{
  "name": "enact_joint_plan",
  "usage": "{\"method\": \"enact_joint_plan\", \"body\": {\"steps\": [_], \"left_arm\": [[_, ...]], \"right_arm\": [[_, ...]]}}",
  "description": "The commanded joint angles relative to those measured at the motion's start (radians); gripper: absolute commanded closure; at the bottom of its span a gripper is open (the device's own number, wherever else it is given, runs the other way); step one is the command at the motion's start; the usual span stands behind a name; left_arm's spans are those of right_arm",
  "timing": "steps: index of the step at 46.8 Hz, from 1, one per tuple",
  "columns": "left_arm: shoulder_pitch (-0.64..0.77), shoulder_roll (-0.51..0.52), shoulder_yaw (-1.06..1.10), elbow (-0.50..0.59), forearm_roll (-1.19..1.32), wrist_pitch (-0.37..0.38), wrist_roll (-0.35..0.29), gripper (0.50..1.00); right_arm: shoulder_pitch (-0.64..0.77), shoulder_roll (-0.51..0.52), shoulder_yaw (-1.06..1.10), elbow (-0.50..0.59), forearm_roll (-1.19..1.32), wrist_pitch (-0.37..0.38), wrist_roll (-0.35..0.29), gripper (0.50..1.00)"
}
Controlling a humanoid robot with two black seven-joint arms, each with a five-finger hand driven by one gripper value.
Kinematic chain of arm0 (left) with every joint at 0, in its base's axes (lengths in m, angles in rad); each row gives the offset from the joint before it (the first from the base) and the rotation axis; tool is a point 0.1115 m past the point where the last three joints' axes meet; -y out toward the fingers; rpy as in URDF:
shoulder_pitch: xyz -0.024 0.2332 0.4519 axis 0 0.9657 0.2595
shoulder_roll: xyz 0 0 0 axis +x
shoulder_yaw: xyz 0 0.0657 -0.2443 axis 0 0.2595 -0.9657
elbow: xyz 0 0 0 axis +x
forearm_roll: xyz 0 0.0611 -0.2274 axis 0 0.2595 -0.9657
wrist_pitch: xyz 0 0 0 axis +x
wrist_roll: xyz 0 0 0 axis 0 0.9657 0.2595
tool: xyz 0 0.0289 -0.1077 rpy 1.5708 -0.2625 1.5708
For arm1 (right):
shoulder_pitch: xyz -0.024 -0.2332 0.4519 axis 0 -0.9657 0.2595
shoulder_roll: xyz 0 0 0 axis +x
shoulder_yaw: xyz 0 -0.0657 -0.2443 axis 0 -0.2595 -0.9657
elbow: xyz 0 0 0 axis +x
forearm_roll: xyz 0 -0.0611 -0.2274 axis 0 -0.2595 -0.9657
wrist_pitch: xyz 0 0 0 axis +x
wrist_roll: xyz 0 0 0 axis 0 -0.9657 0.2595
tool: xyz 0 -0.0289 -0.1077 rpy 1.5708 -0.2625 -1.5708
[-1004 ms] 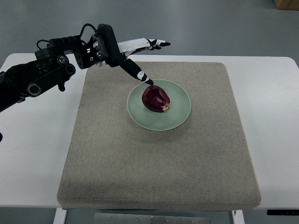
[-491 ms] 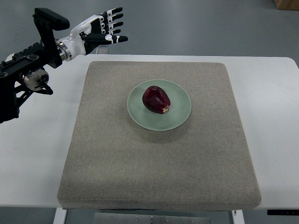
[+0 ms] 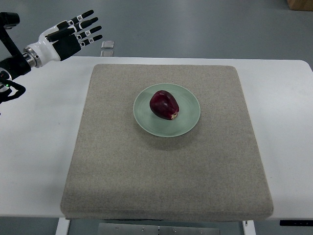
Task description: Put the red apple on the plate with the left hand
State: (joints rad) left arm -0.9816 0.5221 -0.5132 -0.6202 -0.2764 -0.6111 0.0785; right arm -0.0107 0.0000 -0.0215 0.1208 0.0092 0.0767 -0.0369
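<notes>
Here's the red apple (image 3: 164,105), dark and glossy, sitting right on the pale green plate (image 3: 188,122), a touch left of the plate's centre and lying tilted on its side, with a small pale patch showing at its lower right edge. The plate rests flat on the grey-beige mat (image 3: 166,186), in the upper middle part of the mat, and the mat covers most of the white counter (image 3: 39,147), which shows bare on the left and right sides of the frame.

Up in the upper left corner, the left robot hand (image 3: 68,35) hangs above the counter's far left edge, well apart from the plate and the apple. Its black palm faces sideways and its black-tipped fingers (image 3: 88,22) are stretched out and spread, pointing toward the upper right, holding nothing at all. The dark arm (image 3: 12,66) behind it runs off the left edge of the frame.

Just beyond the counter's far edge, near those fingertips, a small pale square object (image 3: 108,44) lies on the grey floor (image 3: 205,24). At the top right corner, a sliver of a brown box (image 3: 299,4) peeks in.
</notes>
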Motion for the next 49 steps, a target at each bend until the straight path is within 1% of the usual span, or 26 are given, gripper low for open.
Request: {"method": "enact_joint_plan", "body": {"steps": [1,6,8,49], "left_arm": [[0.017,-0.004,-0.057,0.0,-0.009,0.0,0.059,0.5],[0.032,-0.004,-0.093,0.002,-0.009,0.0,0.119,0.5],[0.035,-0.002,-0.096,0.002,-0.01,0.0,0.133,0.5],[0.049,-0.001,-0.097,0.002,-0.009,0.0,0.139,0.5]], "right_arm": [[0.0,0.0,0.0,0.0,0.0,0.0,0.0,0.57],[0.0,0.0,0.0,0.0,0.0,0.0,0.0,0.57],[0.0,0.0,0.0,0.0,0.0,0.0,0.0,0.57],[0.0,0.0,0.005,0.02,0.008,0.012,0.0,0.57]]}}
